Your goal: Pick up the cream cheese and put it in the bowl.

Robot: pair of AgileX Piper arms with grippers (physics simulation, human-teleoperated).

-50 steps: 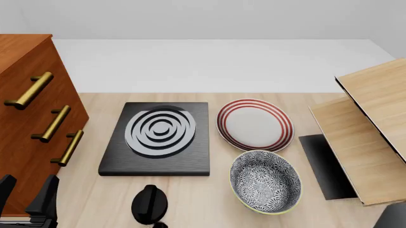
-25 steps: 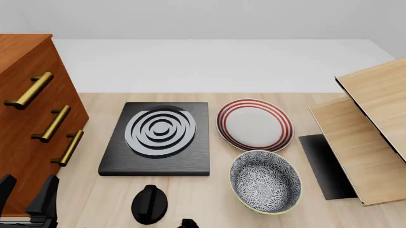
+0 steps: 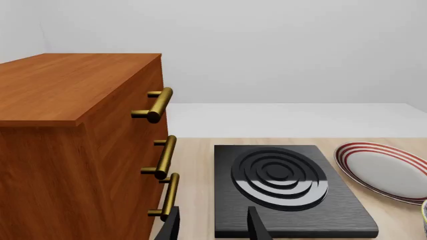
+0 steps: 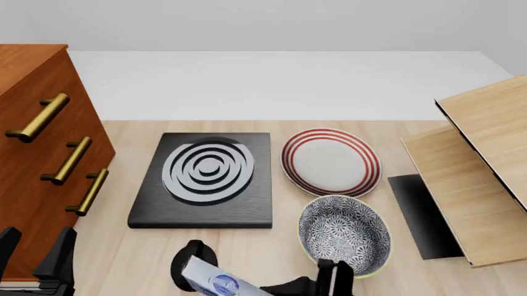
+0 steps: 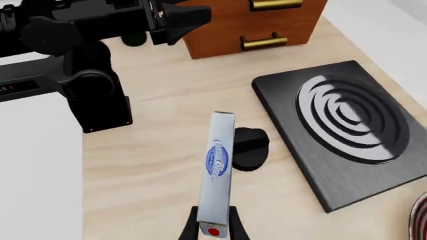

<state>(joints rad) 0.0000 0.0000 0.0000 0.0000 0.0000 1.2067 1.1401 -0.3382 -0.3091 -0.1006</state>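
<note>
The cream cheese [image 5: 219,167], a pale blue-white carton with a blue oval logo and a red mark at its near end, is held in my right gripper [image 5: 213,231], which is shut on that end. In the front view the cream cheese [image 4: 211,280] hangs at the bottom edge in front of the black knob [image 4: 191,262], with the right gripper [image 4: 276,288] beside it. The floral bowl [image 4: 344,237] stands just right of them, empty. My left gripper [image 4: 37,259] is open and empty at the bottom left, beside the cabinet; its fingers [image 3: 171,227] also show in the left wrist view.
A black stove plate [image 4: 206,179] with a ringed burner lies in the middle. A red-ringed white plate [image 4: 331,161] sits behind the bowl. A wooden drawer cabinet [image 4: 41,160] stands at the left, a wooden shelf unit [image 4: 477,179] at the right. The left arm [image 5: 87,50] crosses the right wrist view.
The right gripper has come up into the front view's bottom edge, carrying the cream cheese, which was out of sight before. The left arm has not moved.
</note>
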